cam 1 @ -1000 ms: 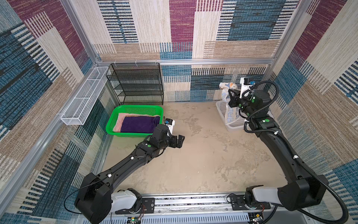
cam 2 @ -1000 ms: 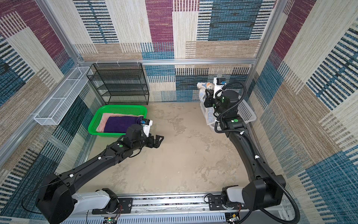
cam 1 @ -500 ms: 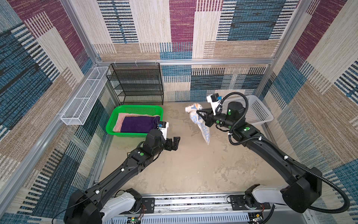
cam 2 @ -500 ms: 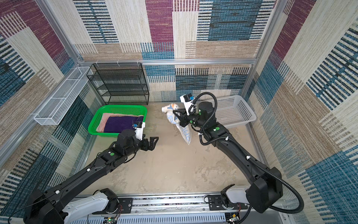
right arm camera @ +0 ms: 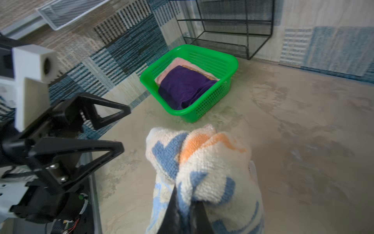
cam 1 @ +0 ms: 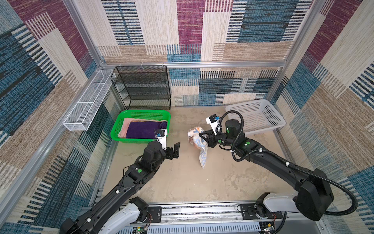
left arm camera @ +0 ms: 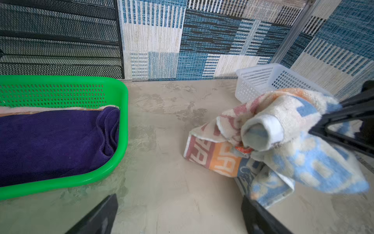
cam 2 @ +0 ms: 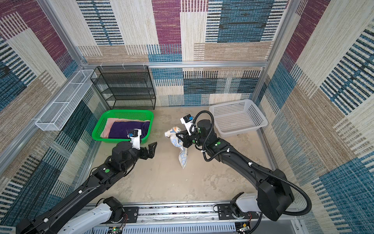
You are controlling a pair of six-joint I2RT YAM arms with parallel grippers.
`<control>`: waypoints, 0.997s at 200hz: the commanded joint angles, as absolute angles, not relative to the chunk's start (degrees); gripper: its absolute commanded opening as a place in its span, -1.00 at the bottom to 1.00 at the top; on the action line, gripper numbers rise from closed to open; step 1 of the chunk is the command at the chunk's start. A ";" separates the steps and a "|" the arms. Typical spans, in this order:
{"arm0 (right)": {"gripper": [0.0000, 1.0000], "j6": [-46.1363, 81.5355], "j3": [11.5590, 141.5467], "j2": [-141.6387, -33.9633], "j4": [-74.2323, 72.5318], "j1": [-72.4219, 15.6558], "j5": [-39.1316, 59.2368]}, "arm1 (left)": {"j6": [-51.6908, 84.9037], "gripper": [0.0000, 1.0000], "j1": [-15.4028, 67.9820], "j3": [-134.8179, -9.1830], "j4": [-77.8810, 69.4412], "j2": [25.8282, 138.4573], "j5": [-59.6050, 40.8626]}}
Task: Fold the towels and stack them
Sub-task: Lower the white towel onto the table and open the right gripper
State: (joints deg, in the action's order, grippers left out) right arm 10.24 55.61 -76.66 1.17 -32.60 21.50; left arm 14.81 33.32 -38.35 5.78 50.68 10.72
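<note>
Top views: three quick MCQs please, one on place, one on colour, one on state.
1. The purple towel lies:
A. loose, outside any basket
B. in the green basket
C. held aloft

2. The held towel in the right pincer is:
A. plain pink
B. plain green
C. cream, orange and blue

3. The left pincer is:
A. open, empty
B. shut on cloth
C. shut, empty

Answers:
1. B: it sits folded inside the green walls.
2. C: both wrist views show those colour blocks.
3. A: its jaws stand apart with nothing between them.

The lettered towel [cam 1: 202,156] is cream, orange and blue, the plain towel [cam 1: 141,131] purple, the basket [cam 1: 145,115] green.
</note>
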 commanded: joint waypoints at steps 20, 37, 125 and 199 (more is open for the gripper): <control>-0.82 11.70 51.35 -76.54 -1.76 -24.90 10.43 | 13.36 1.00 33.22 -38.71 4.55 53.21 10.87; -0.71 10.36 50.55 -77.21 -1.79 -22.81 6.47 | 13.36 1.00 33.22 -39.13 4.01 54.81 10.31; 0.64 7.96 50.82 -76.67 3.50 -22.22 -8.00 | 13.43 1.00 33.22 -40.93 3.83 61.07 7.61; 0.49 17.75 40.10 -68.96 12.45 -22.92 -3.78 | 14.48 1.00 33.23 -42.50 2.81 66.79 3.72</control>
